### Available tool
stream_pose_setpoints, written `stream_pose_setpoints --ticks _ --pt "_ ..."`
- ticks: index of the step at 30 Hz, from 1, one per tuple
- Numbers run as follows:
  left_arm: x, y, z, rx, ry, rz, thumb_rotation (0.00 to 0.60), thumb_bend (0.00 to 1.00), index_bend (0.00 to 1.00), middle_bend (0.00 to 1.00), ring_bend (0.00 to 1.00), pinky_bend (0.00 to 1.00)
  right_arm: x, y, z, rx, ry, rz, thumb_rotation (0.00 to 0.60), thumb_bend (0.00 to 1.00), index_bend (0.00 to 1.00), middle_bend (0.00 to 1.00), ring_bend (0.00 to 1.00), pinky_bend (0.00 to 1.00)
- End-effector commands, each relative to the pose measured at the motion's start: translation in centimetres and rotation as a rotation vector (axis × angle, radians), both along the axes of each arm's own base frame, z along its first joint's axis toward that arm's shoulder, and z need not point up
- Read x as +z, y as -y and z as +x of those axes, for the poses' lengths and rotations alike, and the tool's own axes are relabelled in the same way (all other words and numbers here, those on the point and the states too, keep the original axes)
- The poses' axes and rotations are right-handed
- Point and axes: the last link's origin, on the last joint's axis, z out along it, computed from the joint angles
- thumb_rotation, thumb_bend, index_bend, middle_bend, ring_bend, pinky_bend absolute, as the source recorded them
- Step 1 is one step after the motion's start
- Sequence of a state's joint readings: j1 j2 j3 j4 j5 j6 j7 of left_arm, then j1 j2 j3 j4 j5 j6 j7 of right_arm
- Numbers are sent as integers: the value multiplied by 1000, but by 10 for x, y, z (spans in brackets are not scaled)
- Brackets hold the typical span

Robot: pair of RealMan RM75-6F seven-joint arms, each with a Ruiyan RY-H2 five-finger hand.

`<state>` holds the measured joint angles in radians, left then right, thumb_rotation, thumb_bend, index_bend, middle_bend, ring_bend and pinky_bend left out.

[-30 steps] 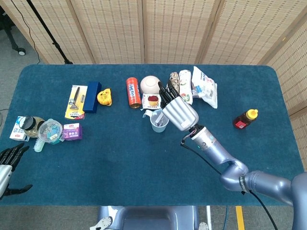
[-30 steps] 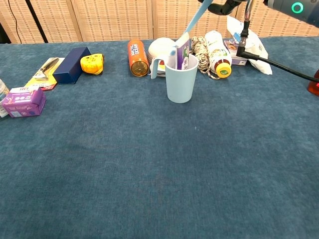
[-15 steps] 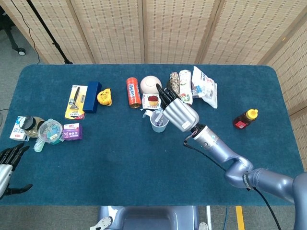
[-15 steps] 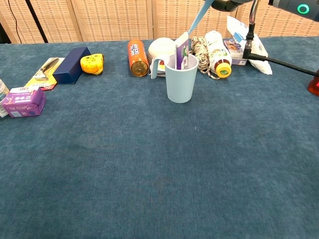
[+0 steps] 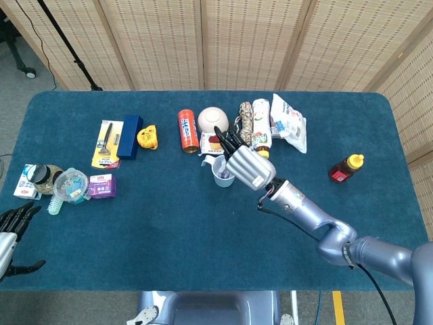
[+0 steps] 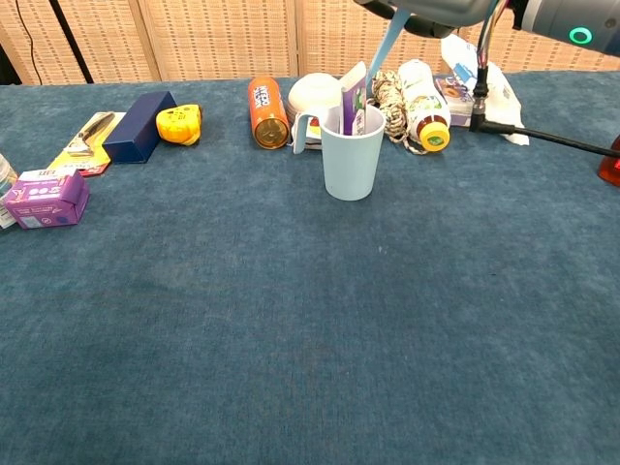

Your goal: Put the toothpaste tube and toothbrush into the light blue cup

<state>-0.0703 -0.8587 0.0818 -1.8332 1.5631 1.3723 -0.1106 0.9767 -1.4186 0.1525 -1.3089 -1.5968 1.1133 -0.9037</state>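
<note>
The light blue cup (image 6: 352,160) stands upright in the middle of the far half of the table, and the head view shows the cup (image 5: 224,179) just left of my right hand. A purple and white toothpaste tube (image 6: 353,89) stands inside it, leaning on the rim. The blue toothbrush (image 6: 380,53) slants down from the upper right, its lower end inside the cup beside the tube. My right hand (image 5: 247,166) hovers above the cup and grips the brush's upper end; in the chest view the right hand (image 6: 436,12) is cut off by the top edge. My left hand (image 5: 12,233) holds nothing at the table's near left corner.
Behind the cup lie an orange can (image 6: 268,113), a white bowl (image 6: 315,92), a coil of rope (image 6: 392,97) and a bottle with a yellow cap (image 6: 423,102). A dark blue box (image 6: 140,126) and purple box (image 6: 44,199) sit left. A honey bottle (image 5: 346,168) stands far right.
My right hand has turned a little over the cup. The toothbrush has steepened and its head has sunk below the rim, next to the tube.
</note>
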Motion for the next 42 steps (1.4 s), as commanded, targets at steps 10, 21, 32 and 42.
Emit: stream_pose_setpoints --ticks 10,21,32,42 --pt "1 0 0 1 2 2 600 0 0 0 0 0 -9 -3 0 -33 28 25 600 394 287 250 44 179" --pt "2 0 -1 2 6 2 600 0 0 0 0 0 -1 -6 3 -33 82 33 600 398 181 248 44 179" --pt "4 2 -2 3 11 8 600 0 0 0 0 0 61 -14 -23 -78 323 14 600 398 198 236 41 179" --pt "4 6 -1 -18 -5 -1 600 0 0 0 0 0 122 -50 -106 -377 680 75 600 39 28 8 0 11"
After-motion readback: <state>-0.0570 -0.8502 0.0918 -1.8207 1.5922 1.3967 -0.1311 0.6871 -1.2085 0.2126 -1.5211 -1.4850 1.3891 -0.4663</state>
